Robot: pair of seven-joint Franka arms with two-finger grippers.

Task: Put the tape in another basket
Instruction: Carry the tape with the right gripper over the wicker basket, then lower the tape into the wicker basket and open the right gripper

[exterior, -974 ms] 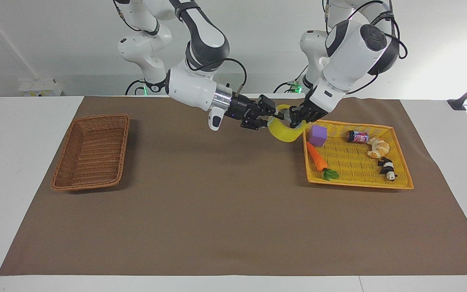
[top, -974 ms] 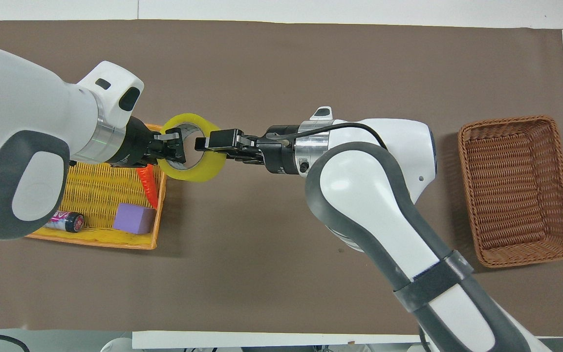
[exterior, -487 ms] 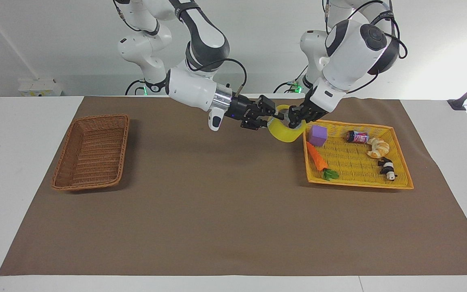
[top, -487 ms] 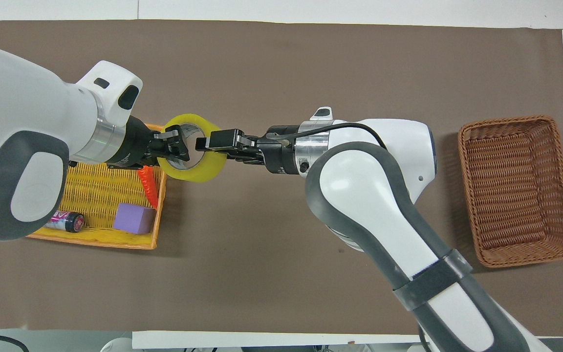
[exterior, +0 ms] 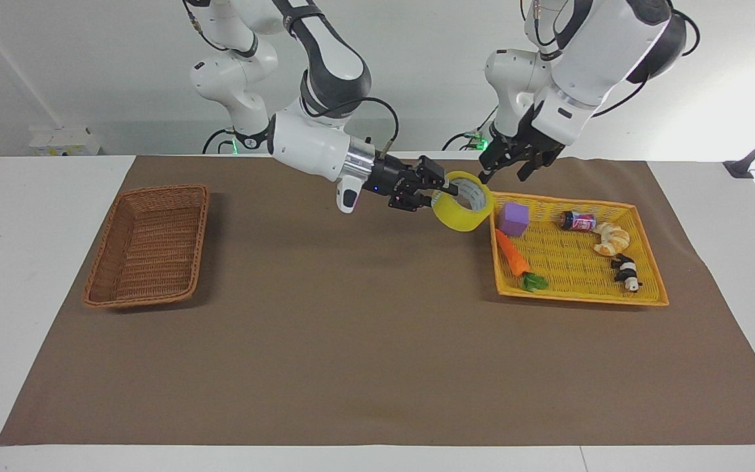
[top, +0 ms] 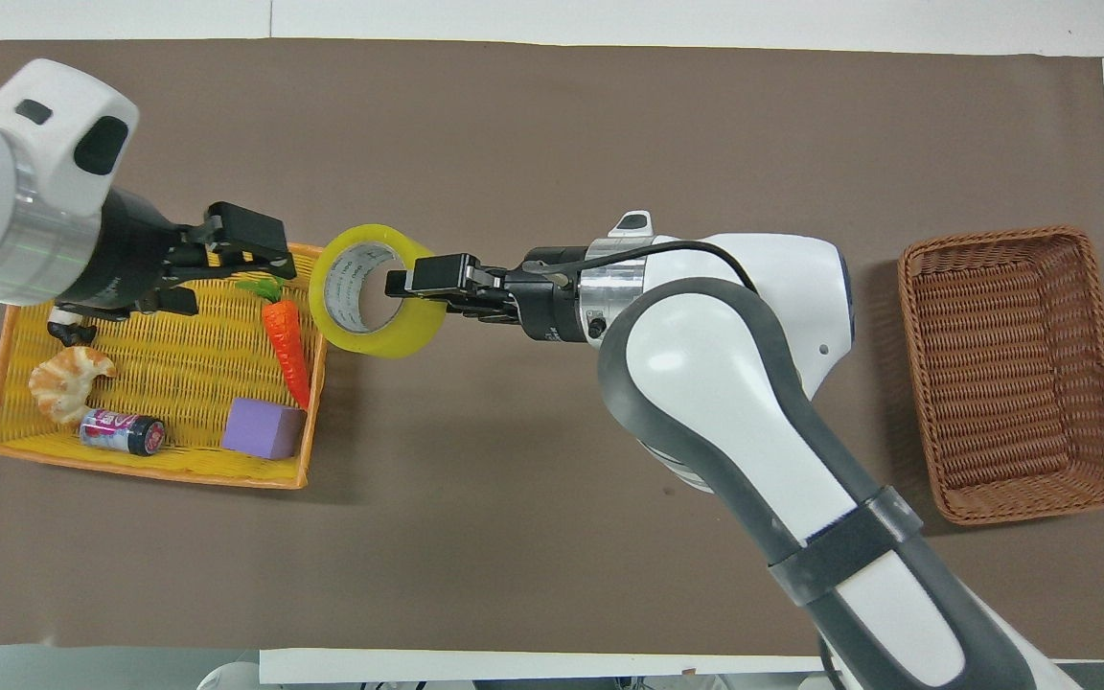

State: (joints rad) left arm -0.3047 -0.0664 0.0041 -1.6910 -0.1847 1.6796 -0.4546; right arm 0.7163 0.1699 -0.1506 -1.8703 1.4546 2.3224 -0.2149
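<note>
The tape [exterior: 457, 219] hung in the air over the brown mat [exterior: 351, 328], just beside the yellow tray's [exterior: 580, 299] corner. It was pinched across the width of its wall by the right gripper [exterior: 440, 190], w/ a finger on each flat side, jaws about half open on the roll. The left gripper [exterior: 503, 174] was up over the tray's edge farther from the robots, jaws spread wide, holding nothing, clear of the roll.

Judged by looks, the roll was prob. light and stiff. The core wouldn't crush, but the outer film looked smooth and may be slick, so a wall pinch could let it swing or twist on the single hold. The wall was the sensible place to grip; the ring was too wide to span.

The wicker basket [exterior: 164, 189] sat well apart, toward the right arm's end of the desk [exterior: 23, 262], w/ nothing seen inside. The mat was flat w/ nothing between roll and basket, so there was plenty of room for the carry. The tray held a carrot [exterior: 512, 252], a purple block [exterior: 514, 218], a can [exterior: 579, 221], a croissant [exterior: 610, 239] and a panda toy [exterior: 625, 272].
</note>
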